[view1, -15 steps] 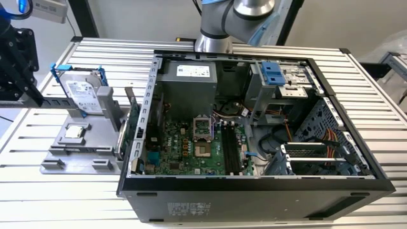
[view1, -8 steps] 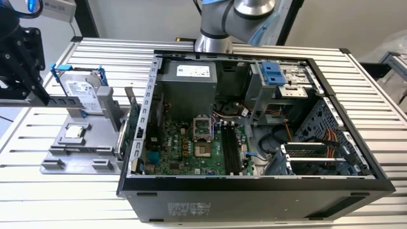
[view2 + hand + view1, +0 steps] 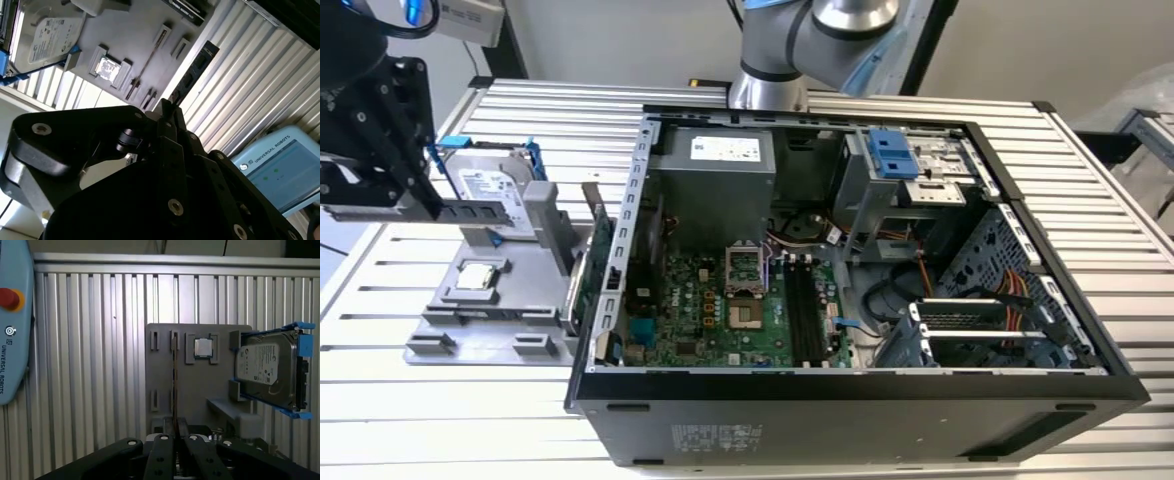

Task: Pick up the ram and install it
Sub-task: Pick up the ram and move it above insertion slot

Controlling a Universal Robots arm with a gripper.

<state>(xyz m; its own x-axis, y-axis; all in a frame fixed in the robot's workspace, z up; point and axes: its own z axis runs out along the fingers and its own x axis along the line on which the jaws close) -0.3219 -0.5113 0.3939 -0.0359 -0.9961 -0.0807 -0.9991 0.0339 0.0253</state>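
Exterior view: the gripper (image 3: 427, 208) pinches the ram (image 3: 483, 212) near its middle, held level above the grey tray (image 3: 494, 325), beside the open computer case (image 3: 854, 400); a pale wall (image 3: 627, 40) behind. Second wrist view: jaws narrow on the ram; gripped at its end, I'd say it could twist or slip. First wrist view: ribbed metal table (image 3: 90, 365) underneath.

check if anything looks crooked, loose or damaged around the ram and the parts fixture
Nothing stands out. The hand grips the ram near its middle and holds it straight. The hard drive and the processor chip sit squarely in their seats on the grey fixture.
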